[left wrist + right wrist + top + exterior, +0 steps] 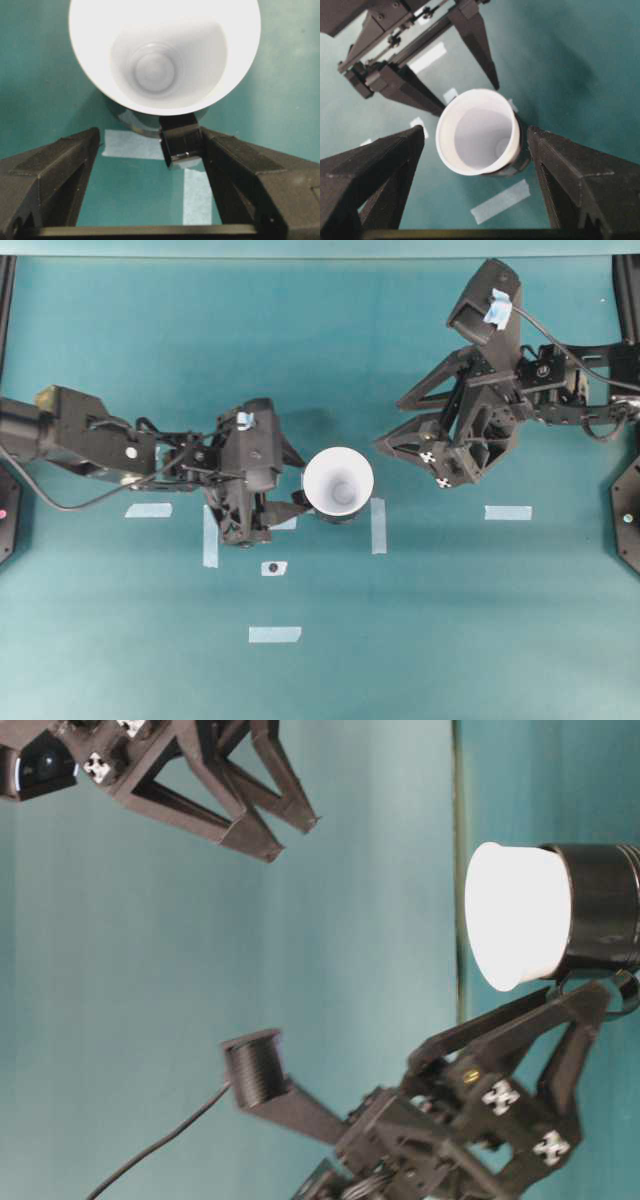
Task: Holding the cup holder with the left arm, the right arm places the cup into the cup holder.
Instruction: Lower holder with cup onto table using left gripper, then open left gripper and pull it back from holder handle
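- At table centre, the cup (338, 480) sits inside the cup holder (600, 910).
- The left gripper (150, 165) and the right gripper (412, 455): jaws apart, gripping nothing.
- Thin paper, probably crushable; take it gently by the rim.

Pale tape strips (275, 634) lie scattered on the teal table (120, 640) (two upright, others flat), one small piece (273, 568) bearing a dark dot.

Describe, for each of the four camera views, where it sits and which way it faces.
Overhead: above the table, looking down; both arms, cup.
Table-level: low and rolled sideways; cup in holder, both grippers.
Left wrist: looks along open left gripper at cup and handle.
Right wrist: looks down between open right gripper.
All share the cup.
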Tool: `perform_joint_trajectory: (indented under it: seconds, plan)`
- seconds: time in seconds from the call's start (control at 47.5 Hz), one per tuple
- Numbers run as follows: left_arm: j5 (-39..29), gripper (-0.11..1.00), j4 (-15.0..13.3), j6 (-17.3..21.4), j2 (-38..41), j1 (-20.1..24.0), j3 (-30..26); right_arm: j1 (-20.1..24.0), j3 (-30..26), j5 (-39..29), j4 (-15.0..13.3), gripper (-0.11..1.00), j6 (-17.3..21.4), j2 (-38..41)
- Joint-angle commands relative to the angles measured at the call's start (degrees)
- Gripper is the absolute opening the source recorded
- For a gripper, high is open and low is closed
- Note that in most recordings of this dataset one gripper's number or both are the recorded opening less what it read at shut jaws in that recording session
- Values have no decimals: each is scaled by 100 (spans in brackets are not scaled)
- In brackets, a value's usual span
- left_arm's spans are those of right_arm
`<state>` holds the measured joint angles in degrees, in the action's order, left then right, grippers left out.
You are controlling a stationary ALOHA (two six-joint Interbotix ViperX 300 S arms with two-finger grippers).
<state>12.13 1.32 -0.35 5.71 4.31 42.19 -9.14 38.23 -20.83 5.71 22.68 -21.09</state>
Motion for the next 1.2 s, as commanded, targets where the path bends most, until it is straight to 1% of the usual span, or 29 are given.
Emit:
perform_joint_trajectory:
  seconds: [0.0, 0.274, 0.526, 0.757, 1.178]
  plan:
    - [26, 89, 18, 9, -308, -18, 35, 18, -35, 62, -9, 89, 44, -167]
    - [26, 89, 18, -9, -650, -18, 369, 18, 9, 123, -9, 88, 53, -176]
    - [18, 89, 18, -18, -800, -18, 492, 18, 88, 255, -9, 88, 53, -185]
    - [35, 89, 18, -53, -861, -18, 483, 26, 193, 501, -9, 88, 53, -246]
    - [44, 89, 18, -70, -1055, 0, 519, 26, 255, 545, -18, 88, 53, -299]
